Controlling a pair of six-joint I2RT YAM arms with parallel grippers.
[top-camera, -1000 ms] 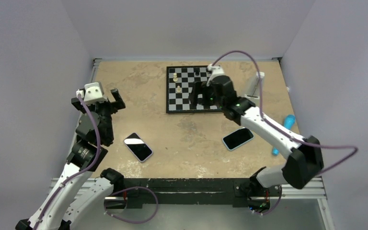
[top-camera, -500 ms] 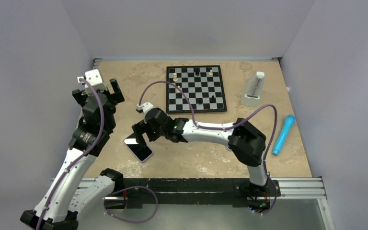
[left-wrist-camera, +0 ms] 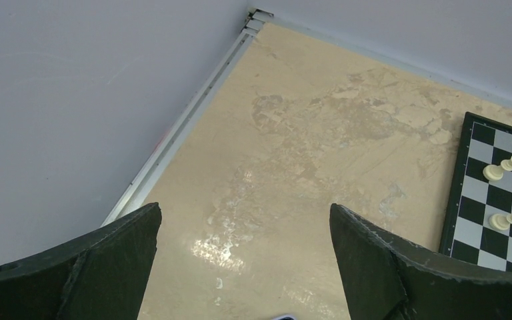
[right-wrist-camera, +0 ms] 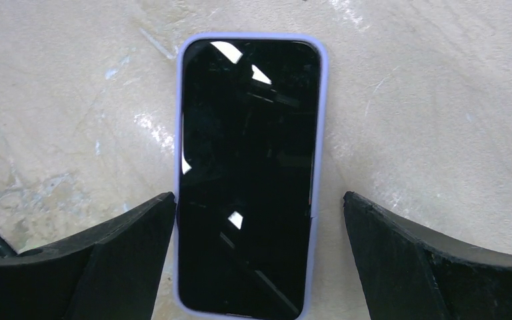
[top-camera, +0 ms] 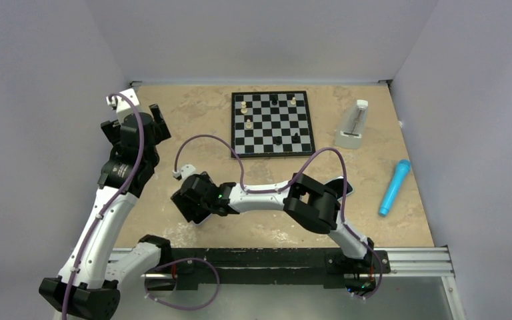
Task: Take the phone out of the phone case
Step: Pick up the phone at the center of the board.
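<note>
Jaws of the right gripper (right-wrist-camera: pixel 259 200), spread wide, have swung from the chessboard (top-camera: pixel 267 137) to straddle the phone (right-wrist-camera: pixel 250 173), still in its phone case (right-wrist-camera: pixel 253 36), ready for grasping.

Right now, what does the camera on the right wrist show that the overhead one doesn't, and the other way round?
Only the right wrist view: the phone close up, screen up in its lilac case, lying flat between the open fingers. From above, the right gripper largely hides it.
Only the overhead view: the chessboard, the metronome, the blue microphone and the left arm.
Both: the tan table and the right gripper over the phone.
</note>
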